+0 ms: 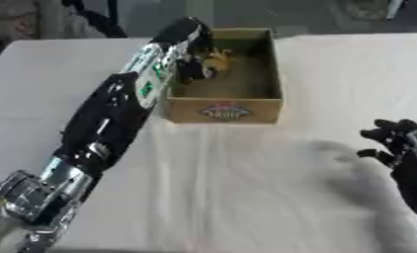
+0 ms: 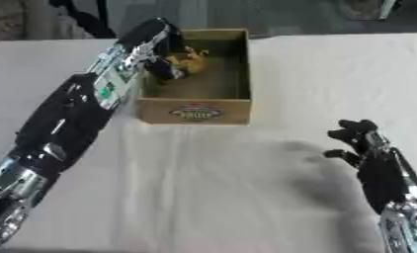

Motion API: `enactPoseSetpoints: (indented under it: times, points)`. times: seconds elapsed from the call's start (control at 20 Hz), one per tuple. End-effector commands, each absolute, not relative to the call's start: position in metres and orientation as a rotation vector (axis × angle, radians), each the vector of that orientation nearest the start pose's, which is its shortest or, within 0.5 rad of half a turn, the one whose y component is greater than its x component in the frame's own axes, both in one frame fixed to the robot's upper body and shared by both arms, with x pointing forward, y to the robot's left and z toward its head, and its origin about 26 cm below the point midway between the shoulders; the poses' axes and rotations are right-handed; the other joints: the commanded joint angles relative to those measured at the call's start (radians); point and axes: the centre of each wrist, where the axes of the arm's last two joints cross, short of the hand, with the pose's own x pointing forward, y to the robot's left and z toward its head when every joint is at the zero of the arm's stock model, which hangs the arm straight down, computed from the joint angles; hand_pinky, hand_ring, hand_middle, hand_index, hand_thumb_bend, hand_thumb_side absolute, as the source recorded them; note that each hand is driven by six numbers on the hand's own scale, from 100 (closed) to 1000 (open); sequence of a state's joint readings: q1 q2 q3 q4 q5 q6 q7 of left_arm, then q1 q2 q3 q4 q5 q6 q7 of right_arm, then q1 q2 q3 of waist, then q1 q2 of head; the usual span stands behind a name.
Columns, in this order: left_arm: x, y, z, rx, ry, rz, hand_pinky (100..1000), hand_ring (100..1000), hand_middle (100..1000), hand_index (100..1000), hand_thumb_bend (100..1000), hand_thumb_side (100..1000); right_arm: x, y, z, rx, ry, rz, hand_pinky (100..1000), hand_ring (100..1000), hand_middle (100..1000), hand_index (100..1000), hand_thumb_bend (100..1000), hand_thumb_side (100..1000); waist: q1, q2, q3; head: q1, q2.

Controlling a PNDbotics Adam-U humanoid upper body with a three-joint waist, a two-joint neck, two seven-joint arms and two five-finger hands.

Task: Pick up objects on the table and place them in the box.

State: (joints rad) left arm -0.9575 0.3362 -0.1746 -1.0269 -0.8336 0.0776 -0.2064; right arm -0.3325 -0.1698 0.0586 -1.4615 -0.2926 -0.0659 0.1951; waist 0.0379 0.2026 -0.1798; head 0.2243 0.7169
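Yellow-orange small object [image 2: 191,60] pinched by left hand [image 2: 164,66] inside open brown cardboard box [image 1: 226,111], positioned for release; right hand [image 2: 360,143] idle, fingers relaxed.

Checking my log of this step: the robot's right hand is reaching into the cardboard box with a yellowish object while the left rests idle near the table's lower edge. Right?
Sides swapped. The left eye view shows the left hand over the cardboard box at the yellowish object; the right hand idles.

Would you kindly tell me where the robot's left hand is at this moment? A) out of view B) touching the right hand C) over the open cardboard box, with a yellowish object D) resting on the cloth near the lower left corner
C: the left hand reaches over the box wall, fingers curled on a yellowish object inside it, while the right hand stays apart over the cloth.
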Motion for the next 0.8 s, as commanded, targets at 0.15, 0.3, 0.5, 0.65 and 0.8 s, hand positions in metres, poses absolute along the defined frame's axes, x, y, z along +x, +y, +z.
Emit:
enactPoseSetpoints:
  times: [0.15,0.3,0.5,0.65,0.8]
  points:
    - [0.461,0.241,0.229,0.965,-1.658,-1.092,536,529,559,615,554,226,0.359,-0.240,0.068,0.346,-1.837,0.208,592,820,606,765,100,760,-0.010,-0.023,0.011,-0.012,-0.010]
    - [0.450,0.257,0.229,0.966,-1.707,-0.986,531,518,547,608,477,251,0.359,-0.242,0.068,0.338,-1.838,0.202,592,820,606,765,100,761,-0.013,-0.025,0.022,-0.018,-0.006]
    - [0.431,0.272,0.223,0.901,-1.787,-0.812,523,508,535,603,419,278,0.359,-0.243,0.067,0.336,-1.838,0.197,592,820,606,764,100,759,-0.015,-0.027,0.036,-0.021,-0.003]
    - [0.417,0.284,0.220,0.882,-1.829,-0.716,522,505,532,600,372,300,0.359,-0.244,0.068,0.332,-1.842,0.193,592,822,606,764,100,766,-0.017,-0.026,0.045,-0.028,-0.001]
    - [0.395,0.299,0.217,0.845,-1.884,-0.570,516,499,524,591,329,333,0.359,-0.246,0.068,0.325,-1.846,0.188,592,822,606,765,100,757,-0.021,-0.026,0.055,-0.032,0.001]
